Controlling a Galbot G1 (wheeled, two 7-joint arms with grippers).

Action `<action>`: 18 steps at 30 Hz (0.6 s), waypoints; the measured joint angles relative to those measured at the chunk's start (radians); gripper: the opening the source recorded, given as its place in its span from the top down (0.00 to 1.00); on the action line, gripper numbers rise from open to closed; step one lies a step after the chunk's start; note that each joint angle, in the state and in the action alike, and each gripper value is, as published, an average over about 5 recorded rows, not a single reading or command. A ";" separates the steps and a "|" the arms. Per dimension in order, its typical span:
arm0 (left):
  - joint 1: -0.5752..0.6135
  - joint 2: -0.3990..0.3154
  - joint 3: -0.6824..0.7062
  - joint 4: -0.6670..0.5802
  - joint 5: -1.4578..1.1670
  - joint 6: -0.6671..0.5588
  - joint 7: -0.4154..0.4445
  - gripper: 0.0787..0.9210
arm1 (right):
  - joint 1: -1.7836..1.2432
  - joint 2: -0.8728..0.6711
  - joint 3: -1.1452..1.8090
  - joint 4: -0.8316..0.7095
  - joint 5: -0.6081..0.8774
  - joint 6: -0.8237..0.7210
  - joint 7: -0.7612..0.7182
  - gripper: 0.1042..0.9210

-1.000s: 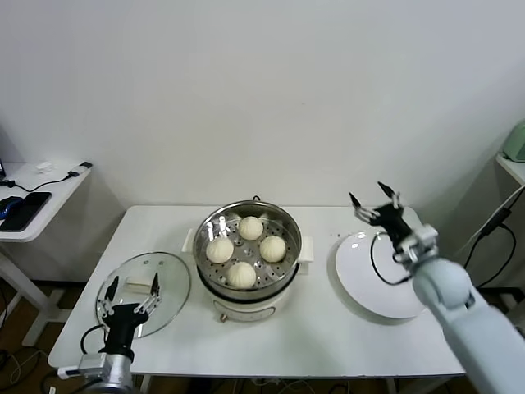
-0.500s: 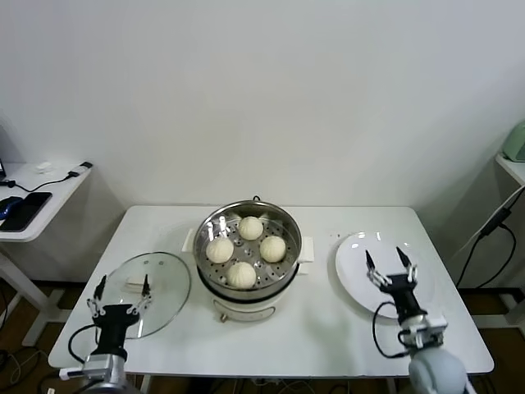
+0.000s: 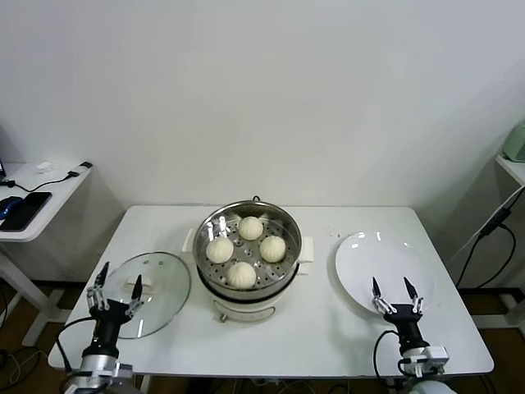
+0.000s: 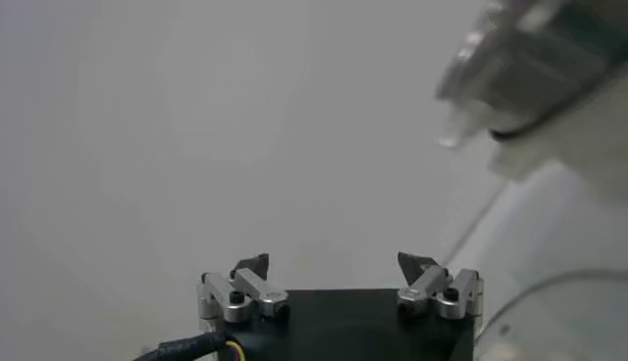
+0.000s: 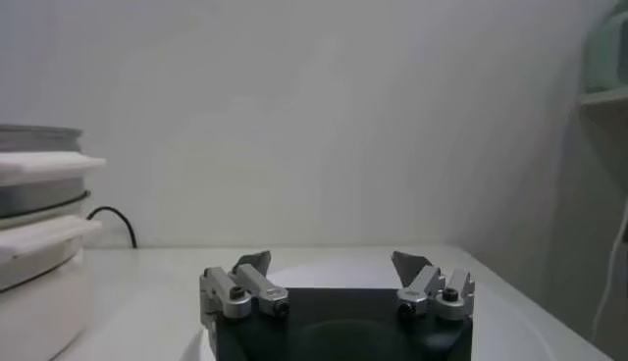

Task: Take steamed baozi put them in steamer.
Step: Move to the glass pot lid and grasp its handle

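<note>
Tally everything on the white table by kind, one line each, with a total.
Steamed baozi: 4, all inside the steamer
Steamer: 1
Glass lid: 1
White plate: 1
Total: 7

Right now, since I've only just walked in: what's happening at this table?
Nothing is being handled. All four baozi sit on the perforated tray inside the steamer. The plate beside it holds nothing, and the glass lid lies on the table. The left gripper and right gripper are both open and empty, raised above the table's near edge.
</note>
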 measured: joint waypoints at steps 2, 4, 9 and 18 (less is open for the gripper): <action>-0.012 0.014 -0.002 0.038 0.088 -0.014 -0.009 0.12 | -0.004 0.004 0.003 -0.004 -0.001 0.005 0.000 0.12; -0.026 0.027 -0.005 0.077 0.167 -0.025 -0.016 0.12 | -0.007 0.008 0.007 -0.006 -0.003 0.009 0.001 0.12; -0.058 0.056 -0.007 0.168 0.317 -0.041 -0.031 0.12 | -0.011 0.014 0.013 -0.006 -0.006 0.013 0.006 0.12; -0.115 0.093 -0.002 0.294 0.431 -0.042 -0.049 0.12 | -0.016 0.023 0.015 -0.006 -0.014 0.017 0.017 0.12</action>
